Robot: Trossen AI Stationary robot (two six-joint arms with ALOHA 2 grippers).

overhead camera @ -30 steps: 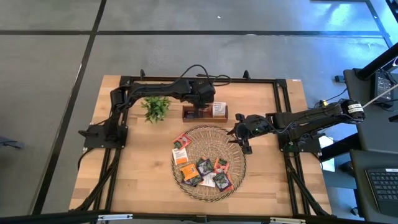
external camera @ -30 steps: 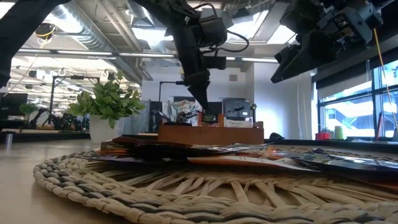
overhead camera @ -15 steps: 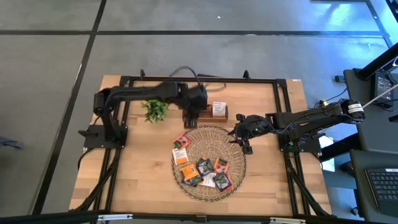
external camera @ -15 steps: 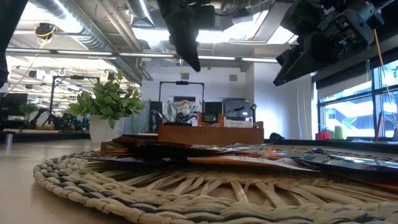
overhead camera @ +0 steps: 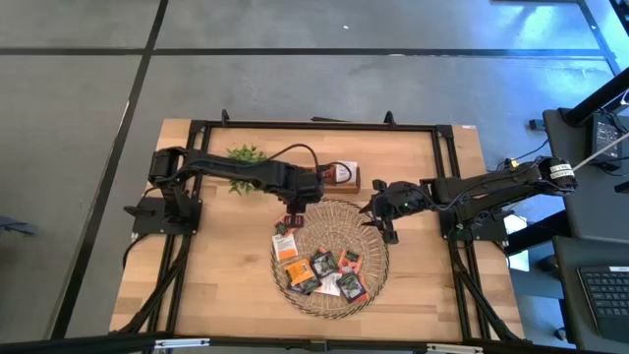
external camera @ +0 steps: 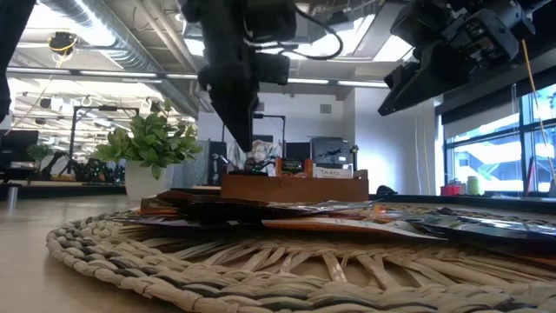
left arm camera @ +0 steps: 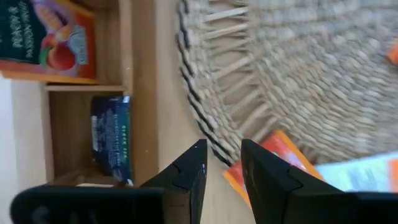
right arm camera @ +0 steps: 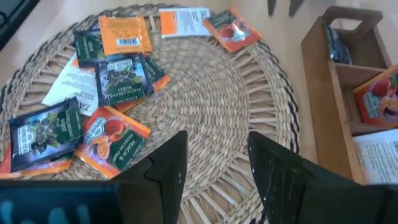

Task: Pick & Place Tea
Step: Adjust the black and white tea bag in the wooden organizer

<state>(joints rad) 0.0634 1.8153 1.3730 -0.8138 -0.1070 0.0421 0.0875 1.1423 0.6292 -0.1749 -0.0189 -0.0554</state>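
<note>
The left gripper (overhead camera: 290,205) hangs over the gap between the brown wooden three-compartment box (overhead camera: 346,184) and the round woven straw tray (overhead camera: 366,228), its fingers (left arm camera: 186,175) a narrow slit apart, empty, above an orange sachet at the tray's edge. A small green leafy plant (overhead camera: 243,155) stands beside that arm. The flat square tea sachets (overhead camera: 319,264), in orange, dark and white wrappers, lie scattered on the tray; the box holds a few more. The right gripper (overhead camera: 381,220) hovers at the tray's right rim, fingers (right arm camera: 168,163) parted, holding nothing.
</note>
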